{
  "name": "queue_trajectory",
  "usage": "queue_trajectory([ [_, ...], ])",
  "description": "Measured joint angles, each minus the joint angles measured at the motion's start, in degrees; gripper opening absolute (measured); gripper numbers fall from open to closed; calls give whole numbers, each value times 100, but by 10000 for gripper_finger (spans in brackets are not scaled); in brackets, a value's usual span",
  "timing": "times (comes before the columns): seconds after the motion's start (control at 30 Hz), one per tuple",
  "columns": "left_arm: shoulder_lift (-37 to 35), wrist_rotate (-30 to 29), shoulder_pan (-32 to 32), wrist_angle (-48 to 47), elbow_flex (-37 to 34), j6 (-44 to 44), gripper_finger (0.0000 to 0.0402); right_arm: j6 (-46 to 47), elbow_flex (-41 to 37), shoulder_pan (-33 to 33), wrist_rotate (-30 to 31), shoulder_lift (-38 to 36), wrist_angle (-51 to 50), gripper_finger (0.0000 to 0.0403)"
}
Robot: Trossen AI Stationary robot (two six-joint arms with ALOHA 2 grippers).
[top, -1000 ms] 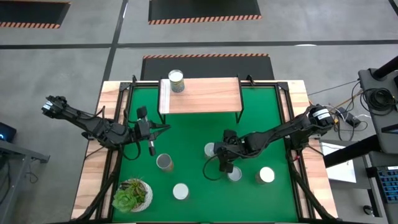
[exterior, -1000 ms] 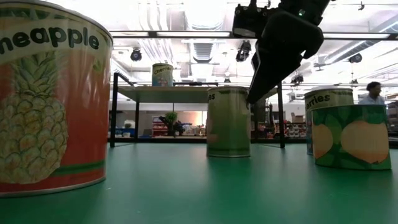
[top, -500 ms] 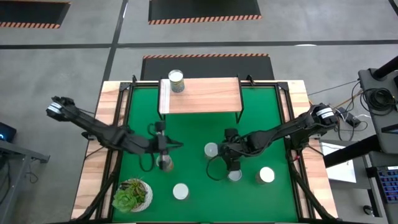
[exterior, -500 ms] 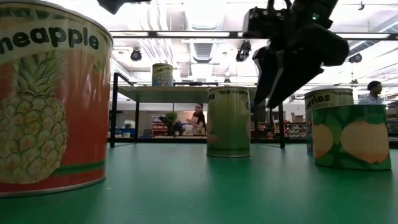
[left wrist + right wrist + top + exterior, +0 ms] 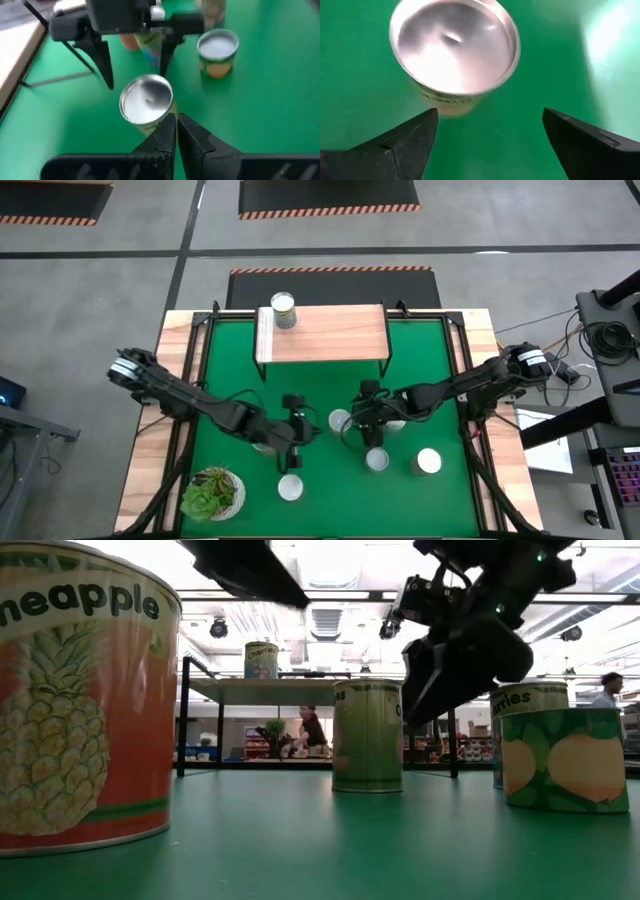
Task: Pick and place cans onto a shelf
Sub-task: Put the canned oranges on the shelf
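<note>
my right tool hangs over the green table, just beside a green can. a pineapple can looms close, a peach-labelled can stands opposite, and one can sits on the shelf. a person shows in the room behind.

The pineapple can is cut off by the frame's edge.
</note>
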Motion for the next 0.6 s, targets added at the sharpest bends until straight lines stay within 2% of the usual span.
queue_trajectory([
  [0.3,1027,422,261,-837,872,-23,0,-31,-121,7,-579,203,694,341],
  [0.6,1228,428,478,-978,903,-192,0,-22,-124,5,-708,431,1314,337],
])
